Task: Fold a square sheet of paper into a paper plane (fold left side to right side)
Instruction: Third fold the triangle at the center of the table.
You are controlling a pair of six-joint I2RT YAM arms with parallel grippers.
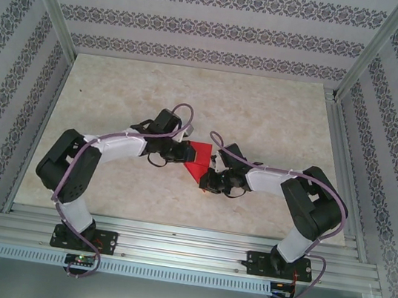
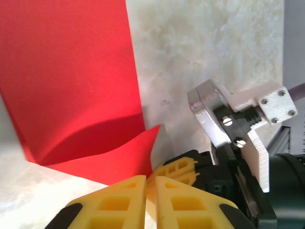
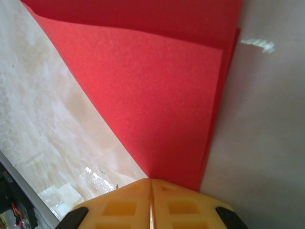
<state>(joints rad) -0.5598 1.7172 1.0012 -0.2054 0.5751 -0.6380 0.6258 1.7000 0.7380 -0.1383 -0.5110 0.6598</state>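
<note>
**Item: red paper plane, partly folded, held mid-tabletop**

Location: the paper plane (image 1: 197, 161) is found at the middle of the tabletop (image 1: 263, 121), between the two arms.

Holdings: the right end effector (image 3: 151, 190) is closed on the sheet's pointed corner. The left end effector (image 2: 151, 185) is seen with its jaws together at the edge of a lifted flap. Whether that flap is actually pinched cannot be told.

Handling note: the step is judged to be carrying the left flap over to the right. The pointed corner should be kept pinned, the flap drawn across low, and the edges matched before the crease is pressed. Slack paper may skew the fold.

Count: paper plane, one, with at least two layers visible; end effectors, two; tabletop, one.
</note>
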